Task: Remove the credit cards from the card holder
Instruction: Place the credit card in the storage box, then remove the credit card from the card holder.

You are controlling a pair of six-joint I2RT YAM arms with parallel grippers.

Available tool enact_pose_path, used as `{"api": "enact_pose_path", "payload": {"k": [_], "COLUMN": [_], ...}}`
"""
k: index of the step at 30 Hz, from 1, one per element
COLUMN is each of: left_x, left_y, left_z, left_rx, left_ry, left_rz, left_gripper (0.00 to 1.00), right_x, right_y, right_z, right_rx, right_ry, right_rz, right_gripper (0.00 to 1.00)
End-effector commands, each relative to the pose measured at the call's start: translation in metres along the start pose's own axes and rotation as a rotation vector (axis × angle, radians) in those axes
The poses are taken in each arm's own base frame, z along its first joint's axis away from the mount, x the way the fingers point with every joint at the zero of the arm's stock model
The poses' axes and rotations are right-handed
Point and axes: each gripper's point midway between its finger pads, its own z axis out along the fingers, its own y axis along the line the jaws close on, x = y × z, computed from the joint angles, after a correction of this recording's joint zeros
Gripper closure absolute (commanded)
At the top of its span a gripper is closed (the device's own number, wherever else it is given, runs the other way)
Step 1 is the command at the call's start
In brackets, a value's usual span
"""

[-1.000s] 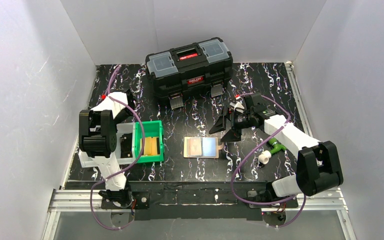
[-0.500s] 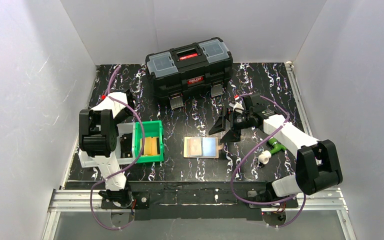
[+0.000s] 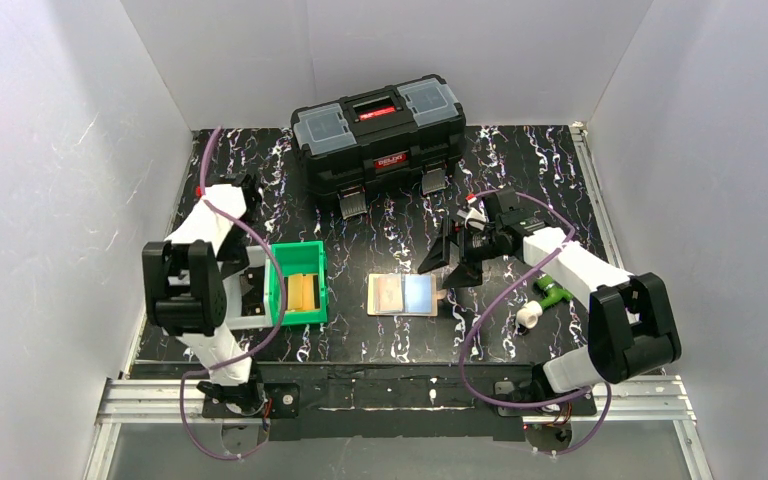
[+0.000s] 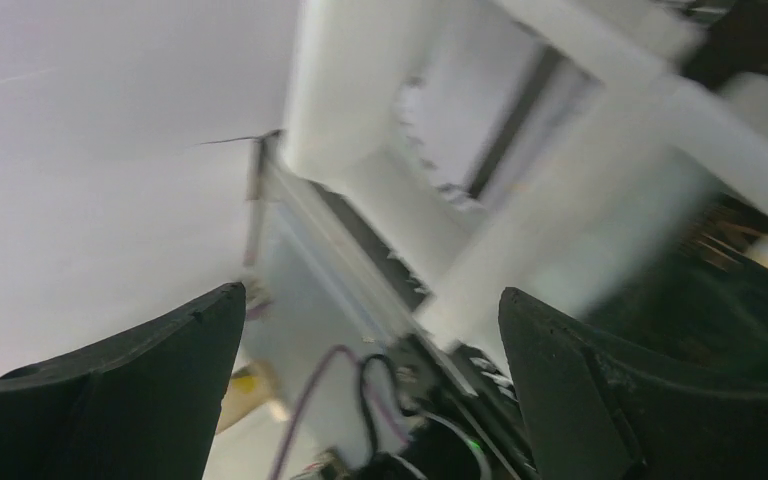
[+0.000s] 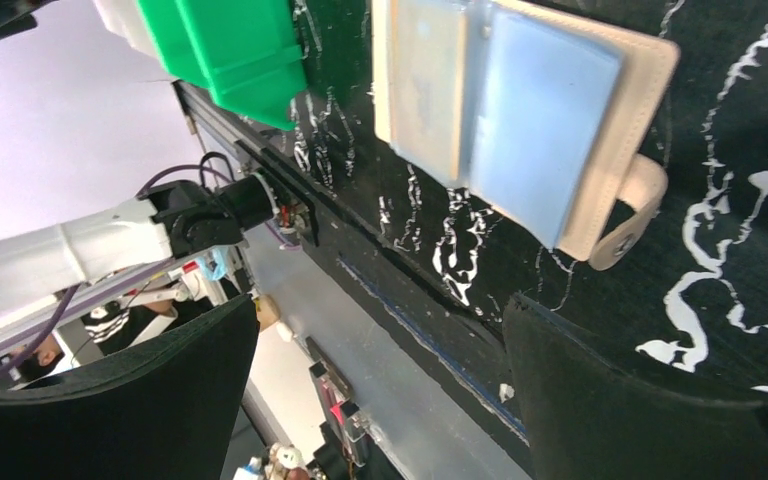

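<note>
The tan card holder lies open on the black marbled table, with an orange-tan credit card in its left half and a light blue credit card in its right half. The right wrist view shows the holder from close, with the blue card, the tan card and a strap tab. My right gripper hangs open just right of and above the holder, touching nothing. My left gripper is open and empty at the far left over a white tray; its view is blurred.
A black toolbox stands at the back centre. A green bin holding a yellow-tan slab sits left of the holder, beside the white tray. A green-and-white toy lies to the right. White walls enclose the table.
The left arm has swung toward the left wall, its elbow lower and further left. The right gripper has edged slightly toward the holder. The holder and cards have not moved.
</note>
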Motion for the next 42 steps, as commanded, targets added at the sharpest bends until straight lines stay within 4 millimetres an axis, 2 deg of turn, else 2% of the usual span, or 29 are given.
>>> {"api": "enact_pose_path", "payload": {"k": [1, 5, 10, 14, 19, 21, 24, 27, 30, 37, 42], "left_x": [0.000, 0.005, 0.017, 0.034, 0.051, 0.054, 0.058, 0.059, 0.060, 0.054, 0.051], "left_y": [-0.038, -0.062, -0.096, -0.123, -0.137, -0.138, -0.139, -0.139, -0.140, -0.132, -0.127], "left_z": [-0.046, -0.086, -0.149, -0.202, -0.256, -0.268, -0.276, -0.274, -0.270, -0.259, -0.252], "left_rx": [0.394, 0.657, 0.969, 1.265, 1.548, 1.603, 1.638, 1.627, 1.613, 1.531, 1.487], "left_ry": [-0.072, -0.132, -0.202, -0.177, -0.142, -0.129, -0.111, -0.093, -0.081, -0.105, -0.125], "left_rz": [-0.097, -0.081, -0.003, 0.051, 0.112, 0.129, 0.141, 0.116, 0.088, 0.003, -0.026], "left_gripper": [0.02, 0.02, 0.02, 0.02, 0.02, 0.02, 0.02, 0.02, 0.02, 0.02, 0.02], "right_x": [-0.011, -0.015, -0.016, -0.014, -0.011, -0.010, -0.009, -0.012, -0.015, -0.013, -0.009], "right_y": [-0.003, -0.009, -0.018, -0.012, 0.000, 0.002, 0.005, 0.002, 0.000, -0.006, -0.004], "right_z": [0.000, 0.000, 0.004, 0.013, 0.031, 0.040, 0.055, 0.065, 0.076, 0.096, 0.107], "right_rx": [0.058, 0.112, 0.195, 0.269, 0.392, 0.440, 0.496, 0.569, 0.621, 0.693, 0.707], "right_ry": [-0.022, -0.048, -0.089, -0.127, -0.161, -0.172, -0.173, -0.185, -0.183, -0.142, -0.117], "right_rz": [-0.039, -0.043, -0.033, -0.064, -0.115, -0.132, -0.138, -0.148, -0.161, -0.190, -0.209], "right_gripper": [0.02, 0.02, 0.02, 0.02, 0.02, 0.02, 0.02, 0.02, 0.08, 0.29, 0.35]}}
